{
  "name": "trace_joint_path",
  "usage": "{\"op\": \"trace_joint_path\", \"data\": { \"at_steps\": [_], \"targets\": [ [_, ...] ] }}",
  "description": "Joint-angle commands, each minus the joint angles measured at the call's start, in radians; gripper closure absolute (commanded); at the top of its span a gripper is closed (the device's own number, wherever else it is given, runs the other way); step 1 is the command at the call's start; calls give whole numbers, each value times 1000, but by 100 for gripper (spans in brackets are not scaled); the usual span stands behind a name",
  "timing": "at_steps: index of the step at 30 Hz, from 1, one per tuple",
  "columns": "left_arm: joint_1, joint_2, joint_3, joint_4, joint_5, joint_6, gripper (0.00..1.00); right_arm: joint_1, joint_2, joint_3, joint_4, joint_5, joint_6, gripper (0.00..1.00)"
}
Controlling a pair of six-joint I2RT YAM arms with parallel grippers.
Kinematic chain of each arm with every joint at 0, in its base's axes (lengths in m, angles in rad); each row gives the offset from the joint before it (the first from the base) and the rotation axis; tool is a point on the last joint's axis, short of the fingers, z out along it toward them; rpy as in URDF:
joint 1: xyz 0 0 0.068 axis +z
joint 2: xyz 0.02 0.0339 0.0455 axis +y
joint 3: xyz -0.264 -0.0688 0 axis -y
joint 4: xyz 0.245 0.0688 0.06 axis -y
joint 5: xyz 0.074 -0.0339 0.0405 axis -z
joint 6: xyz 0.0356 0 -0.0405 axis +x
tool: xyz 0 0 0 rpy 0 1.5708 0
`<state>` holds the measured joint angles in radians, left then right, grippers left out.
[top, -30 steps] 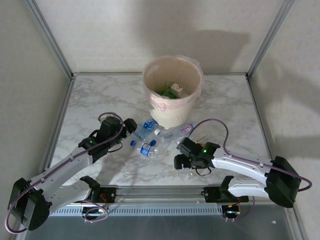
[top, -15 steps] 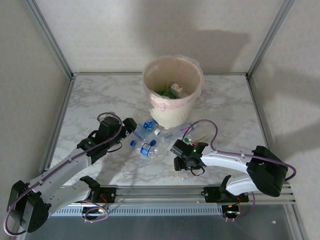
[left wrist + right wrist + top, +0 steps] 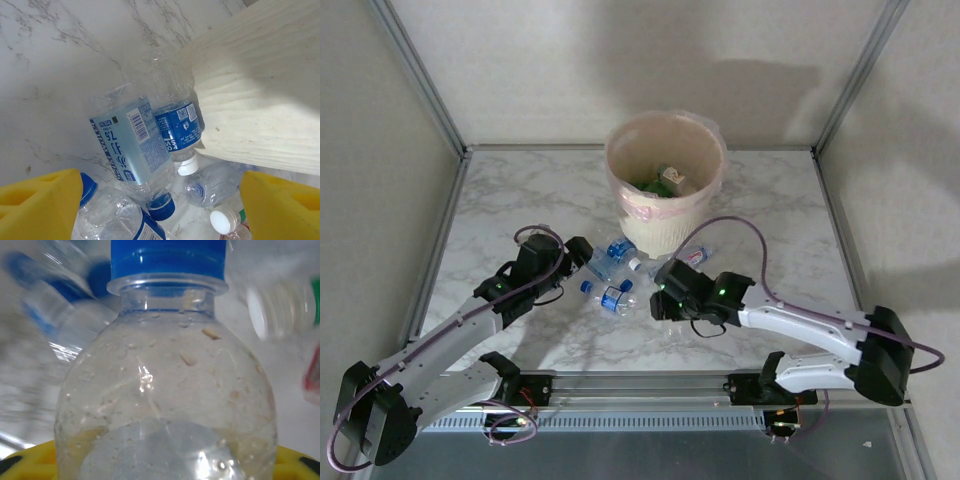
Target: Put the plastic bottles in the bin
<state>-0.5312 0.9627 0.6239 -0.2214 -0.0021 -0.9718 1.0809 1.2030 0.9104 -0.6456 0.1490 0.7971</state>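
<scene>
My right hand [image 3: 662,299], clenched on a bottle [image 3: 165,390], has swung toward the bin [image 3: 665,222] ahead; lifting over its rim should follow; my left hand [image 3: 160,202] hangs released over bottles [image 3: 131,142].

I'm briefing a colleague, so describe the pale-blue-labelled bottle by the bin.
Find the round cream ribbed bin on the marble table. Against its wall lies a clear plastic bottle with a dark blue label and white cap; the target bottle lies alongside it, on the side away from the bin. It alone wears a wide pale blue label with a barcode.
</scene>
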Motion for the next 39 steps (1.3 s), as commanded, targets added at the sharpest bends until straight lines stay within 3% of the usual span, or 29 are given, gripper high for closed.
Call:
{"op": "trace_joint_path", "data": {
  "at_steps": [1,9,16,19,30,35,39],
  "targets": [
    [2,-22,-7,-14,-33,-14,18,11,-65,120,-43,71,-77,49],
    [2,-9,-7,2,-21,-26,19,-33,-36,512,16,141,-293,47],
    [2,-19,-1,-13,-24,-21,19,-210,166,831,21,170,-400,48],
    [3,-29,-8,-17,-27,-21,19,-295,254,921,26,117,-409,48],
    [5,-45,-36,-15,-27,-30,19,-438,462,1034,47,96,-450,45],
    [5,-43,-39,-12,-28,-30,19,-444,489,1025,47,104,-456,38],
    [5,-32,-36,-4,-24,-31,18,-444,484,1027,56,98,-456,24]
  ]
}}
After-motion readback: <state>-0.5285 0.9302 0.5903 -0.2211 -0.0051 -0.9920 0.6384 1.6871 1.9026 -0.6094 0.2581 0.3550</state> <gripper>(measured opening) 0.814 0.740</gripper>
